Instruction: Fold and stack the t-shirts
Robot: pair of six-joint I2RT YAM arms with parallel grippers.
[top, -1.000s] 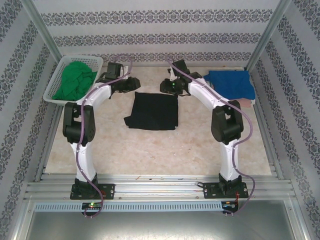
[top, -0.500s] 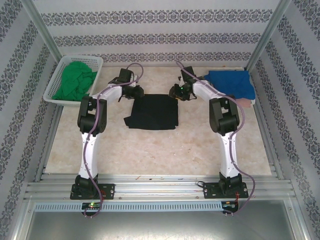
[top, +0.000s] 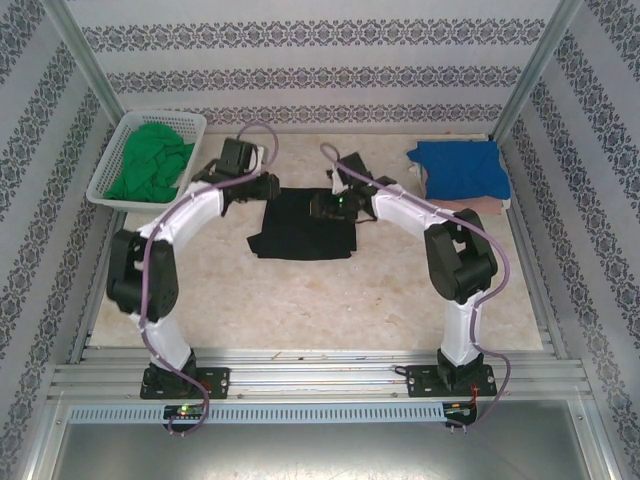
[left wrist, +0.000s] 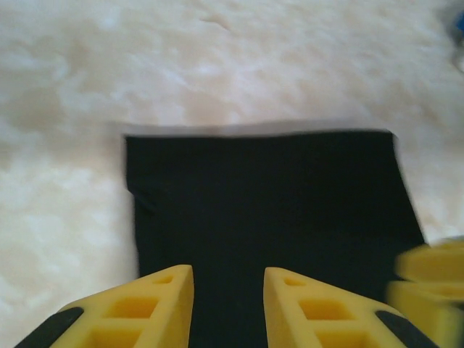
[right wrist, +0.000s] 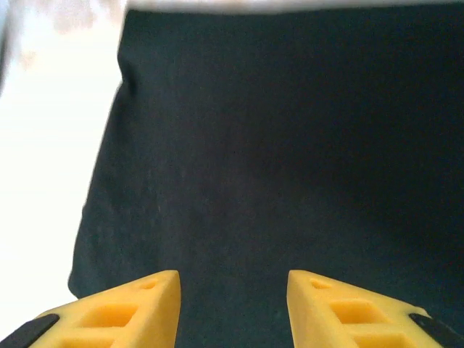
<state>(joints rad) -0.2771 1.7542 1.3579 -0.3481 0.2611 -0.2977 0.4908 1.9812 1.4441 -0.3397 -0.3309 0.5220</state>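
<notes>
The left claw (left wrist: 228,274) stands narrowly apart, its two yellow fingers (left wrist: 156,308) with a slim gap and nothing between them. It hangs well above the black t-shirt (left wrist: 268,203); the fingertips do not touch the cloth. From above, this claw (top: 262,188) sits at the black t-shirt's far left corner, pointing in across it.

The right claw (right wrist: 233,277) stands a little wider, also with nothing in it, and dark cloth (right wrist: 290,145) lies under and ahead of it. From above it (top: 325,205) is over the far right part of the black t-shirt, inside that edge. The two claws face each other across the shirt's far edge, near but apart.

The black t-shirt (top: 305,228) lies flat on the table (top: 300,310), folded to a rough square, with a small flap of cloth sticking out at its near left corner.

Far left of the black t-shirt, a green t-shirt (top: 150,160) lies crumpled in a white basket (top: 160,116). Far right of the black t-shirt, a blue t-shirt (top: 460,168) lies folded on top of a pink t-shirt (top: 492,206), of which a strip shows along the near right side. Both are well apart from the black t-shirt.
</notes>
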